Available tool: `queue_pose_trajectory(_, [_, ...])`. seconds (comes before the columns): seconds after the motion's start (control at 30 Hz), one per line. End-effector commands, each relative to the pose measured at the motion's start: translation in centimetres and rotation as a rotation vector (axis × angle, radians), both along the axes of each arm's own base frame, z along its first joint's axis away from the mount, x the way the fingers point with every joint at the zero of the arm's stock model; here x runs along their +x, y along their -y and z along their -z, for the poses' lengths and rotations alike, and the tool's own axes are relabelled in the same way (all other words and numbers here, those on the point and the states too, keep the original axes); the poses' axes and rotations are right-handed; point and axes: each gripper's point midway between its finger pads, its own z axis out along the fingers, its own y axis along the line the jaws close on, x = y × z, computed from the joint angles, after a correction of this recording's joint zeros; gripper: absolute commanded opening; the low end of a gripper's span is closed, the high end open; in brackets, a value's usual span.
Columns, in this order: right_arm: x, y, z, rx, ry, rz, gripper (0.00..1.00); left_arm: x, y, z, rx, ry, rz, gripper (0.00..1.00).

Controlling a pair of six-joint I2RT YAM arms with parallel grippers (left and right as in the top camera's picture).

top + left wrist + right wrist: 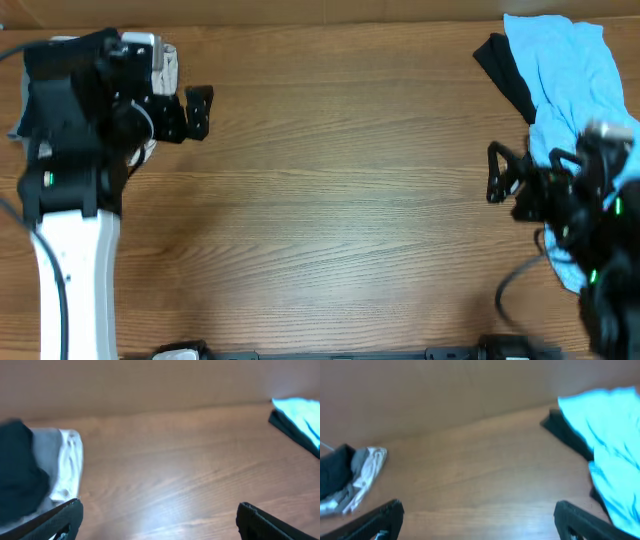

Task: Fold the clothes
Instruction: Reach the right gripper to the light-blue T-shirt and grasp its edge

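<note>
A light blue T-shirt (572, 70) lies crumpled at the table's far right, on top of a plain black garment (503, 68) that sticks out at its left edge. My right gripper (497, 173) hovers open just left of the shirt, above bare wood, with nothing between its fingers. In the right wrist view the T-shirt (605, 435) and the black garment (565, 430) sit to the right of the gripper (477, 520). My left gripper (203, 112) is open and empty at the far left. In the left wrist view its fingertips (67, 515) frame bare table.
A small pile of white and grey cloth (165, 62) with a dark piece lies under the left arm; in the left wrist view the pile (62, 462) is at the left. Bare wooden table (340, 190) spans the middle. A wall runs along the table's far edge.
</note>
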Motion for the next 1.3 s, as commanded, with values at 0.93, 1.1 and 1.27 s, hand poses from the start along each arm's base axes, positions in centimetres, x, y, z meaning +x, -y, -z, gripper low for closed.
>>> queue_pose_trajectory(0.93, [14.9,3.7,17.5,-0.073,-0.668,0.105,0.99,6.8,2.2,14.7,-0.108,-0.377,0.182,1.00])
queue_pose_trajectory(1.1, [17.5,8.7,17.1,-0.144,-0.567,0.277,1.00,7.5,2.0,14.4,-0.097,-0.347,0.173,1.00])
queue_pose_trajectory(1.27, [19.1,13.6,18.5,-0.206,-0.545,0.414,1.00,7.8,1.4,14.8,-0.055,-0.347,0.143,1.00])
